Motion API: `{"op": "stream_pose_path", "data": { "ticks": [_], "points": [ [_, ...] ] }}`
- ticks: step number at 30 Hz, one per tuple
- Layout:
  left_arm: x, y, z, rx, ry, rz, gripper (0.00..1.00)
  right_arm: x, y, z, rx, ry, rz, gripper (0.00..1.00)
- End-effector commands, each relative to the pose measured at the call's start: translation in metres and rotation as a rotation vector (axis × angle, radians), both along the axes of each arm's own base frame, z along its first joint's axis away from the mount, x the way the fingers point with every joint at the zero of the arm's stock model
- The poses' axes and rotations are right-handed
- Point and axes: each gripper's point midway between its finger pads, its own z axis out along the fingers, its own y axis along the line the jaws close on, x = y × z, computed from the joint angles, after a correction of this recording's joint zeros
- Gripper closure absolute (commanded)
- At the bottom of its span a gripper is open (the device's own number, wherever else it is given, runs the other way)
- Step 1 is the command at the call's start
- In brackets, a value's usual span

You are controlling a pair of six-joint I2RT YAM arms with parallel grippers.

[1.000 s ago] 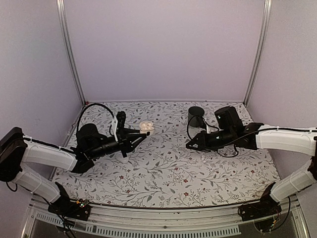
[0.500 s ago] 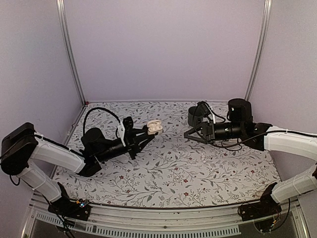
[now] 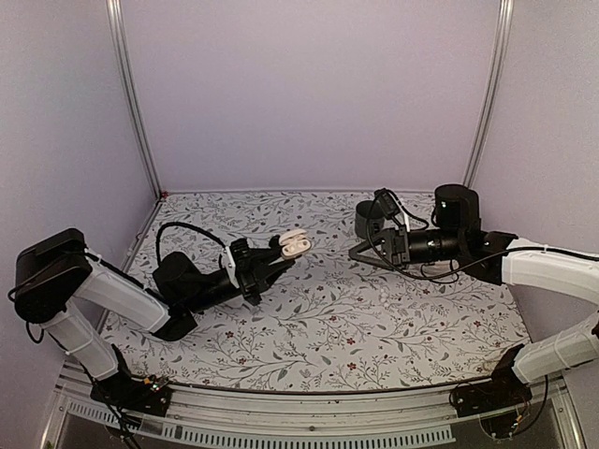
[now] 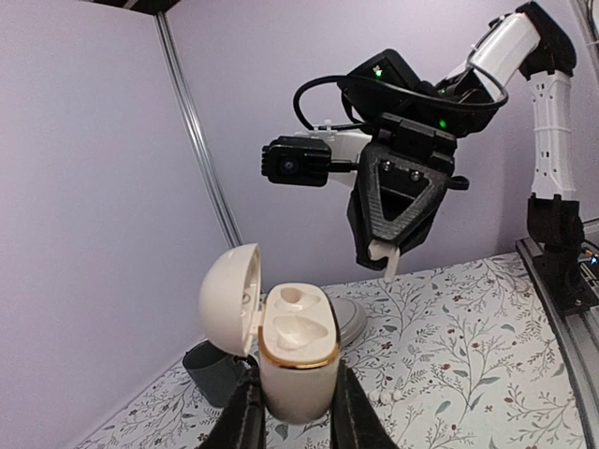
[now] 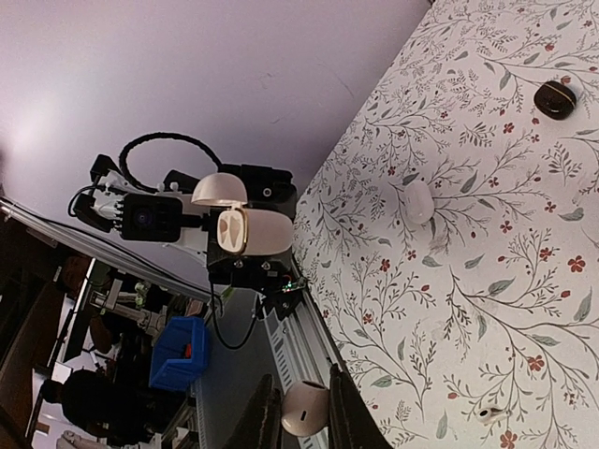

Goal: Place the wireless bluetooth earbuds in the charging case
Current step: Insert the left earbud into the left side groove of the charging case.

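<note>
Pinching the open case [image 4: 297, 360], the left gripper [image 4: 296, 417] holds it up. At its 3 o'clock, the right gripper [image 5: 298, 412] pinches an earbud [image 5: 304, 406].

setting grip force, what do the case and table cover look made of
case: looks like smooth cream plastic, judging by its soft sheen, with its mouth edged in metallic-looking gold. table cover: matte floral print, probably cloth or paper; cannot tell which.

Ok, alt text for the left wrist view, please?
The left gripper holds an open white case upright, both sockets empty. Beyond it the right gripper hangs above the floral table, a white earbud pinched in its tips.
</note>
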Motion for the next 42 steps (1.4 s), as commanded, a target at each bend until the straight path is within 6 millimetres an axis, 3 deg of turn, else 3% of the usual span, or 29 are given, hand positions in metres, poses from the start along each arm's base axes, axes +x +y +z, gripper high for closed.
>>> {"op": "stream_pose_path", "data": {
  "ticks": [1, 28, 42],
  "points": [
    [-0.011, -0.002, 0.007, -0.016, -0.05, -0.025, 1.0, -0.006, -0.004, 0.015, 0.035, -0.045, 0.017, 0.83],
    [-0.01, -0.035, 0.002, 0.06, -0.049, 0.039, 1.0, -0.035, -0.002, 0.045, 0.166, -0.09, 0.179, 0.83],
    [-0.01, -0.038, 0.006, -0.006, 0.022, 0.03, 1.0, -0.021, 0.0, 0.05, 0.185, -0.046, 0.111, 0.83]
  ]
}}
